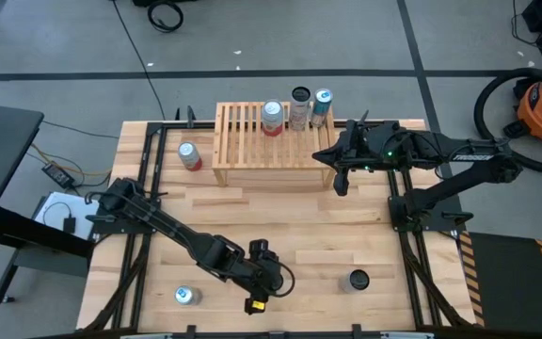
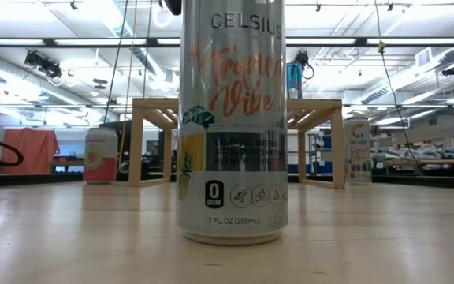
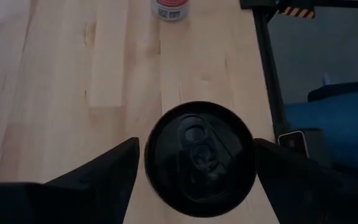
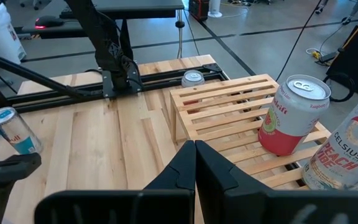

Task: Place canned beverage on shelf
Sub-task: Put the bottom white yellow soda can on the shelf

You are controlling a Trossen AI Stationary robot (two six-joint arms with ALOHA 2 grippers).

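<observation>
My left gripper point(image 3: 194, 165) spread wide around a black-topped can point(image 3: 199, 157) at the table's near edge, fingers not touching it, light slatted wooden shelf point(image 1: 252, 141) at the far side holding three cans, my right gripper point(image 4: 196, 163) pinched shut beside the shelf's right end

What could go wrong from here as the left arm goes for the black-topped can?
The left gripper is open, its fingers either side of the black-topped can near the table's front edge. If one finger meets the can first, it may tip or slide. The shelf carries three cans at its right end, with the shut right gripper close by. Placing the can there might knock one over, so the shelf's bare left part looks safer.
</observation>
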